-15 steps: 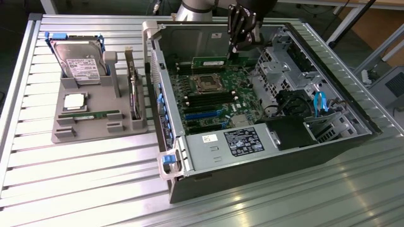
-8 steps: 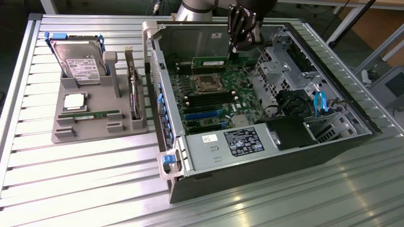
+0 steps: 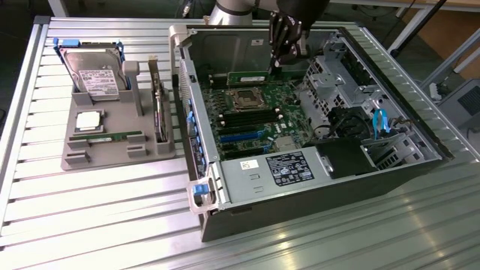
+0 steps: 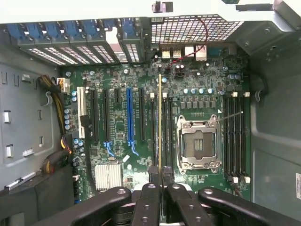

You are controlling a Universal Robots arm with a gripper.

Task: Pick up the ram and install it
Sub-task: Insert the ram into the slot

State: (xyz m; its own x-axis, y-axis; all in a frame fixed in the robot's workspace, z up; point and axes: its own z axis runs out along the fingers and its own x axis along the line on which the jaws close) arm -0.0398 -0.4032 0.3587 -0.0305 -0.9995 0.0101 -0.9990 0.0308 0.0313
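Pinching ram (image 4: 160, 122), claw (image 4: 160, 172) over motherboard (image 4: 117, 141)

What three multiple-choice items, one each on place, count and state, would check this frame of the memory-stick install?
1. Where is the memory stick that the pincer grips?
A. Outside the case
B. Inside the open computer case, over the green board
C. Lying flat under the case

2. How many memory sticks lie on the grey tray?
A. One
B. None
C. Three

3. The pincer is:
A. open and empty
B. shut on nothing
C. shut on the memory stick

Key:
1 B: the stick hangs within the case walls above the board.
2 A: a single spare stick rests on the tray.
3 C: in the wrist view the fingers clamp the stick's edge.
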